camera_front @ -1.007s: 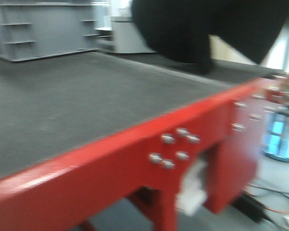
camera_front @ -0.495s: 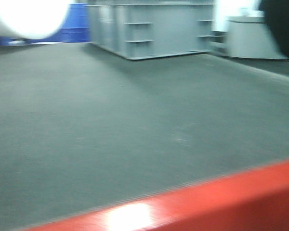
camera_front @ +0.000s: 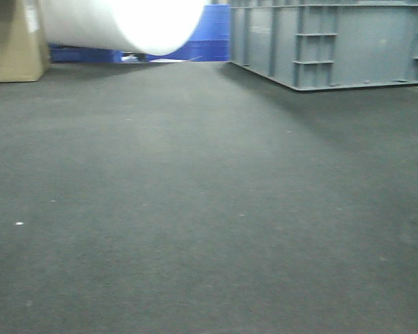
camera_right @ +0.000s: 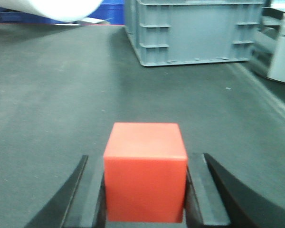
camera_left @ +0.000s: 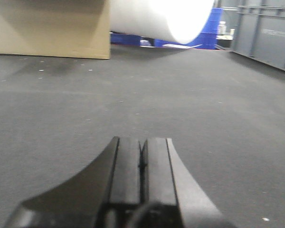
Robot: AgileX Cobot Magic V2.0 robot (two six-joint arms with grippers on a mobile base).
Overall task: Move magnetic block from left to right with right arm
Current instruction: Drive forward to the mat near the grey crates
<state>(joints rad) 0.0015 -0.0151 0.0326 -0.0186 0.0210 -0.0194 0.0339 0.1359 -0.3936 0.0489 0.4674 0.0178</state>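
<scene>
While the left gripper [camera_left: 141,161] sits closed and empty, the right gripper [camera_right: 145,190] clamps the red cube [camera_right: 145,161] between its fingers, dark mat [camera_right: 237,118] stretching rightward.

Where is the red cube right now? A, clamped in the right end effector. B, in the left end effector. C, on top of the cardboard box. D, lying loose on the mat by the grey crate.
A: the right wrist view shows the red cube clamped in the right end effector, while the left end effector is closed on nothing.
</scene>
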